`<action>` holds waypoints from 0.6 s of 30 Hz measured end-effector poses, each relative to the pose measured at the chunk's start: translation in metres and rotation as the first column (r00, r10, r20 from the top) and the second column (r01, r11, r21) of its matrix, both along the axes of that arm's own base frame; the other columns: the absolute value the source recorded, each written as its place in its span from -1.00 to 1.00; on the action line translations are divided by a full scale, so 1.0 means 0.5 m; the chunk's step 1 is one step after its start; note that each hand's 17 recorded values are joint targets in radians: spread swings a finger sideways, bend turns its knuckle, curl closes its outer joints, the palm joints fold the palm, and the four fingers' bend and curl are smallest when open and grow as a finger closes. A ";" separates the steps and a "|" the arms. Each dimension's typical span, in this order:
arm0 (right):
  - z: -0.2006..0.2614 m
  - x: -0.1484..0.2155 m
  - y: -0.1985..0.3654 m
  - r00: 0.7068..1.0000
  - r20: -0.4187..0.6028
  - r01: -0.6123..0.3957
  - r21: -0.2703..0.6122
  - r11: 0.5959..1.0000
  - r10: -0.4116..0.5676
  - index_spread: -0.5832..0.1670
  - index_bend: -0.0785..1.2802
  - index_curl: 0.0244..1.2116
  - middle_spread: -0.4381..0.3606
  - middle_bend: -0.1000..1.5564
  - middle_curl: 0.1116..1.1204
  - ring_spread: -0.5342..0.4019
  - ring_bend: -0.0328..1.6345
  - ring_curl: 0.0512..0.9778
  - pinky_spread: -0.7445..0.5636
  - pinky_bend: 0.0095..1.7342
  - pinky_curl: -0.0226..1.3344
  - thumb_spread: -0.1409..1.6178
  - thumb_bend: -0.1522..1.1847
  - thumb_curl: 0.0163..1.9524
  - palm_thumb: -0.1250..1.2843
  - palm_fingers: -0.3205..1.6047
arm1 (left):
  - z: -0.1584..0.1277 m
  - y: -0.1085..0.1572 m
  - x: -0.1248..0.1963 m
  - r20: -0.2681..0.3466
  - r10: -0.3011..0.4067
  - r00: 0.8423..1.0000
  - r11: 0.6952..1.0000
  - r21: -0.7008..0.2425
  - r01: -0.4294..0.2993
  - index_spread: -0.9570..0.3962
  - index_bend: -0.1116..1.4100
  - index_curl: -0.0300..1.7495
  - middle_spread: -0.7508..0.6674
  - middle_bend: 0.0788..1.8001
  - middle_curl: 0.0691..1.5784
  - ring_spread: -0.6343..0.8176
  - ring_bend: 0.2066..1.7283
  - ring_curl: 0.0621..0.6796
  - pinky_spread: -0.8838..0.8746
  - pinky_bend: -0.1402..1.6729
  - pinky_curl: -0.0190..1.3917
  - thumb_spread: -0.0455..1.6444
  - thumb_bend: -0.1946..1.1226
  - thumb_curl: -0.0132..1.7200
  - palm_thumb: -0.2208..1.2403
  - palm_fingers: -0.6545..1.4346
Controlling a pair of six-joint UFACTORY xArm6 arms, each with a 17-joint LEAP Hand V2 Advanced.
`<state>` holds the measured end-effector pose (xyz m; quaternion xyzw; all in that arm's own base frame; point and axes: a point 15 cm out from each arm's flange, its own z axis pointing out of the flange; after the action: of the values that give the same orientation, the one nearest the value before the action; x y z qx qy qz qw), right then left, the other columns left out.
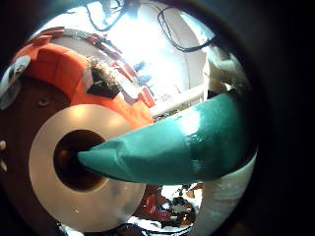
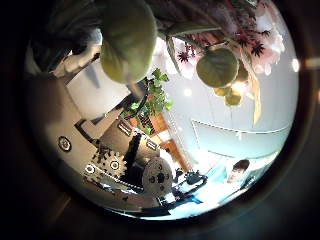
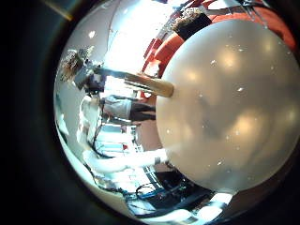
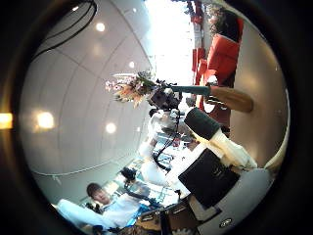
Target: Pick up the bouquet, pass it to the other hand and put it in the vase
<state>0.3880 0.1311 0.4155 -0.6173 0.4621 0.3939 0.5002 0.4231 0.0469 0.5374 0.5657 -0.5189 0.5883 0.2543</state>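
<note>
While the bouquet's point(image 1: 172, 147) smooth tapered wrap dips into the round-mouthed vase point(image 1: 69, 162), the left hand point(image 4: 164, 98) grips its stem; right hand's point(image 4: 220, 162) fingers unclear.

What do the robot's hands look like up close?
The left hand shows black geared parts beside white blocks. The right hand is made of chunky black and white blocks. The left arm is white.
</note>
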 end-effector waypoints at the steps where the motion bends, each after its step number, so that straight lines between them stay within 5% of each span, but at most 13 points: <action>1: -0.001 0.000 0.000 1.000 -0.002 0.000 0.001 1.000 0.000 -0.32 -0.62 -0.43 0.13 -0.59 -0.51 0.26 -0.35 -0.58 0.81 -0.58 -0.50 0.32 -0.80 -0.46 0.24 -0.32 | -0.003 0.000 0.000 -0.004 -0.001 1.000 1.000 0.000 0.001 -0.58 0.20 0.32 -0.52 0.50 -0.10 -0.65 0.72 0.75 -0.78 0.29 0.87 0.25 -0.82 -0.06 0.40 0.64; 3: -0.003 0.001 0.000 1.000 -0.002 0.000 0.001 1.000 0.000 -0.32 -0.62 -0.44 0.13 -0.59 -0.51 0.26 -0.36 -0.59 0.81 -0.58 -0.51 0.32 -0.80 -0.46 0.24 -0.32 | -0.013 -0.004 -0.001 -0.016 -0.010 1.000 1.000 -0.005 0.010 -0.58 0.13 0.31 -0.51 0.44 -0.11 -0.65 0.69 0.70 -0.78 0.23 0.83 0.23 -0.84 -0.12 0.21 0.57; 4: -0.003 0.001 0.000 1.000 -0.002 0.000 0.001 1.000 0.000 -0.32 -0.62 -0.44 0.13 -0.59 -0.51 0.26 -0.36 -0.59 0.81 -0.59 -0.51 0.32 -0.80 -0.46 0.24 -0.32 | -0.019 -0.008 0.000 -0.025 -0.019 1.000 1.000 -0.008 0.019 -0.56 0.03 0.28 -0.50 0.39 -0.13 -0.66 0.61 0.65 -0.78 0.15 0.78 0.23 -0.88 -0.17 0.06 0.37; 5: -0.003 0.001 0.000 1.000 -0.002 0.000 0.001 1.000 0.000 -0.32 -0.62 -0.44 0.13 -0.59 -0.51 0.26 -0.36 -0.59 0.81 -0.59 -0.51 0.32 -0.80 -0.45 0.24 -0.31 | -0.031 -0.014 -0.003 -0.039 -0.037 0.999 0.999 -0.009 0.036 -0.50 -0.05 0.26 -0.45 0.31 -0.13 -0.59 0.45 0.60 -0.73 -0.06 0.75 0.22 -0.89 -0.21 -0.06 -0.11; 6: -0.003 0.001 0.000 1.000 -0.002 0.000 0.001 1.000 0.000 -0.32 -0.62 -0.44 0.13 -0.59 -0.51 0.26 -0.36 -0.59 0.81 -0.59 -0.51 0.32 -0.80 -0.45 0.24 -0.31 | -0.045 -0.018 -0.007 -0.059 -0.055 0.997 0.998 -0.011 0.054 -0.36 -0.11 0.24 -0.25 0.14 -0.12 -0.37 0.33 0.78 -0.59 -0.27 0.75 0.21 -0.89 -0.26 -0.20 -0.60; 7: -0.003 0.001 0.000 1.000 -0.002 0.000 0.001 1.000 0.000 -0.32 -0.62 -0.44 0.13 -0.60 -0.51 0.26 -0.36 -0.59 0.81 -0.59 -0.52 0.32 -0.80 -0.45 0.24 -0.31 | -0.060 -0.024 -0.009 -0.079 -0.076 0.994 0.997 -0.013 0.075 -0.21 -0.25 0.18 -0.04 -0.08 -0.23 -0.17 0.20 0.51 -0.47 -0.37 0.70 0.20 -0.88 -0.30 -0.29 -0.75; 9: -0.003 0.001 -0.001 1.000 -0.003 -0.001 0.000 1.000 0.001 -0.32 -0.62 -0.44 0.13 -0.60 -0.51 0.26 -0.36 -0.59 0.81 -0.60 -0.53 0.32 -0.80 -0.45 0.24 -0.30 | -0.088 -0.027 -0.007 -0.113 -0.104 0.988 0.995 -0.021 0.103 0.05 -0.48 0.08 0.28 -0.34 -0.43 0.12 0.00 0.05 -0.26 -0.52 0.60 0.18 -0.85 -0.37 -0.42 -0.78; 11: -0.003 0.001 -0.001 1.000 -0.001 -0.001 0.000 1.000 0.001 -0.32 -0.62 -0.44 0.13 -0.61 -0.51 0.26 -0.37 -0.59 0.81 -0.60 -0.53 0.32 -0.80 -0.45 0.24 -0.30 | -0.101 -0.012 -0.001 -0.118 -0.093 0.989 0.995 -0.031 0.090 0.26 -0.64 -0.01 0.49 -0.51 -0.56 0.33 -0.15 -0.19 -0.04 -0.63 0.49 0.16 -0.81 -0.41 -0.48 -0.73; 18: -0.005 0.000 -0.001 1.000 -0.002 -0.003 -0.003 1.000 0.003 -0.31 -0.61 -0.43 0.13 -0.62 -0.50 0.26 -0.38 -0.61 0.82 -0.62 -0.55 0.32 -0.80 -0.45 0.24 -0.28 | -0.128 0.091 0.005 -0.106 0.054 0.993 0.998 -0.031 -0.057 0.65 -0.72 -0.29 0.83 -0.75 -0.70 0.69 -0.42 -0.52 0.50 -0.70 0.06 0.11 -0.77 -0.50 -0.55 -0.61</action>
<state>0.3881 0.1308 0.4131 -0.6181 0.4624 0.3947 0.4983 0.4258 0.0926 0.4732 0.6058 -0.4789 0.5730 0.2745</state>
